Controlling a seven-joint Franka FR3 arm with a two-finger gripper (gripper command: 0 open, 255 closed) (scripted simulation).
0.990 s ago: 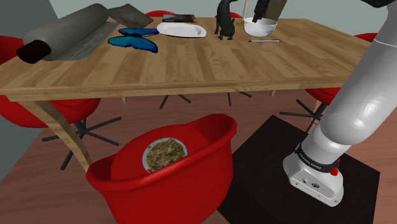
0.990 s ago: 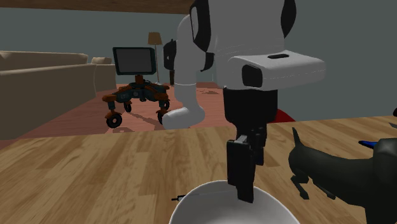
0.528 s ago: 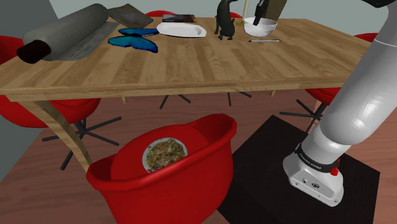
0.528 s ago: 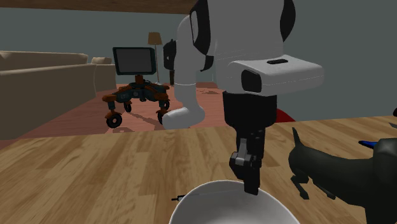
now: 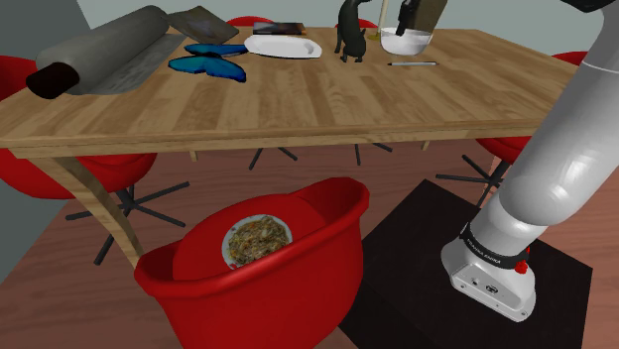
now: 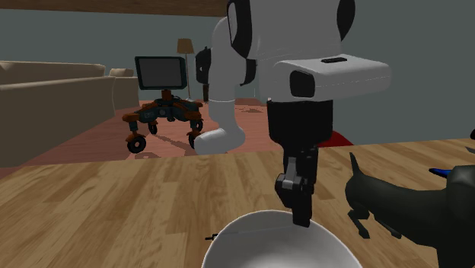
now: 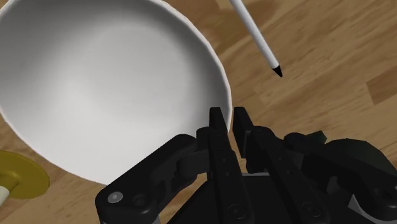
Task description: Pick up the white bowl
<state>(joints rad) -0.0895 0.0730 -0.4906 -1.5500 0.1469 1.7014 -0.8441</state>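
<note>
Gripper (image 7: 229, 116) is positioned over the far side of the wooden table (image 5: 298, 99), fingers pinched on the rim of the white bowl (image 7: 108, 83), one inside, one outside. A thin white black-tipped pen (image 7: 254, 35) is seen lying just beside the bowl.

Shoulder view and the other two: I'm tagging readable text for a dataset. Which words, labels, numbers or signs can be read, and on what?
No text can be read in any of the views.
On the black band at the arm's foot: white lettering, too small to read.
On the dark flat object at the table's far side: cover too blurred to read.
On the white bowl and the hand: none.
</note>
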